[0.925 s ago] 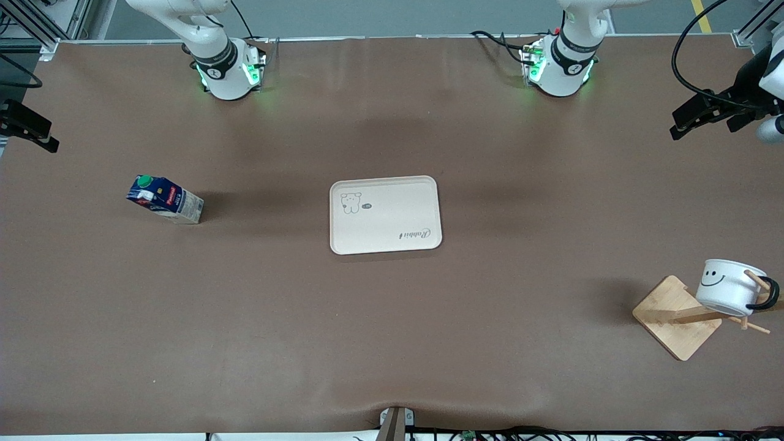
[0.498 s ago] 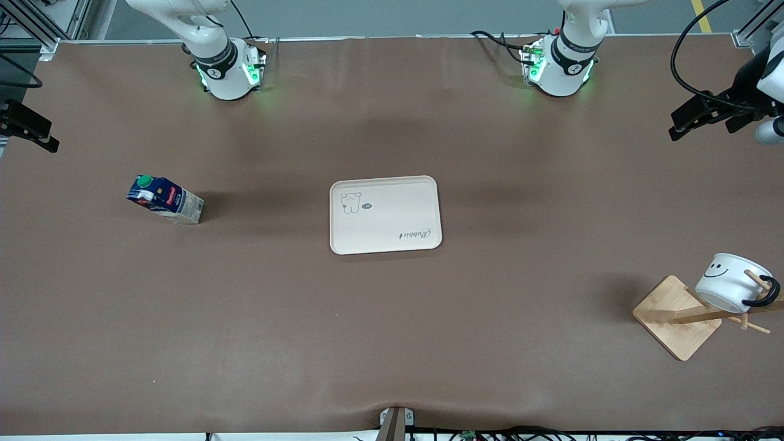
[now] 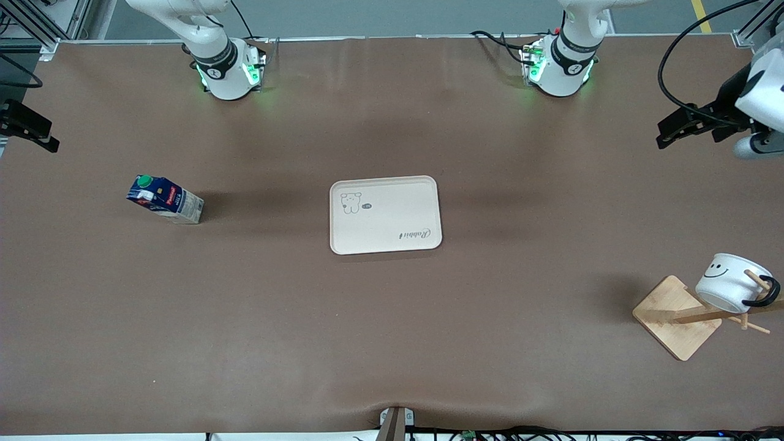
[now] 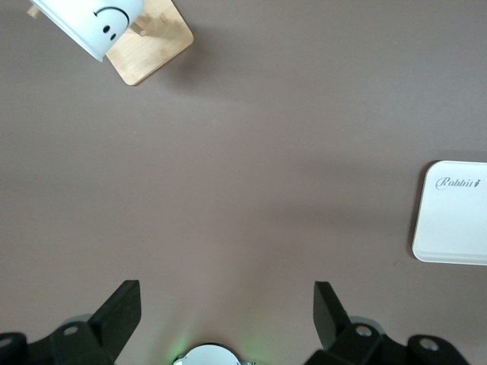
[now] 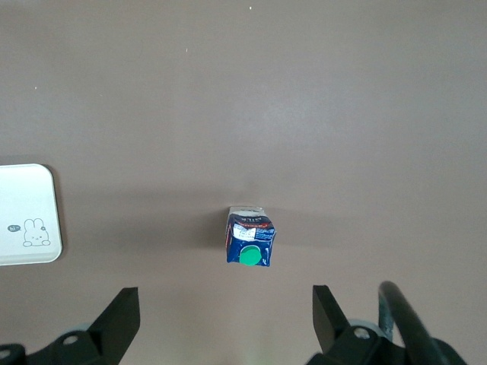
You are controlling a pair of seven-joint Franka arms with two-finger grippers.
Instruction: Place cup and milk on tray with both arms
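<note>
I had the left hand (image 3: 664,133) up in the air over the left arm's end of the tabletop (image 3: 392,343), its fingers (image 4: 118,312) spread wide with nothing between them. The right hand (image 5: 226,319) hung high over the milk (image 3: 164,199), equally spread and empty. The milk stood on the tabletop toward the right arm's end, well apart from the tray (image 3: 385,214) in the middle. The cup (image 3: 729,284) hung tilted by its handle on a wooden rack (image 3: 677,318) at the left arm's end, nearer the front camera than the tray.
</note>
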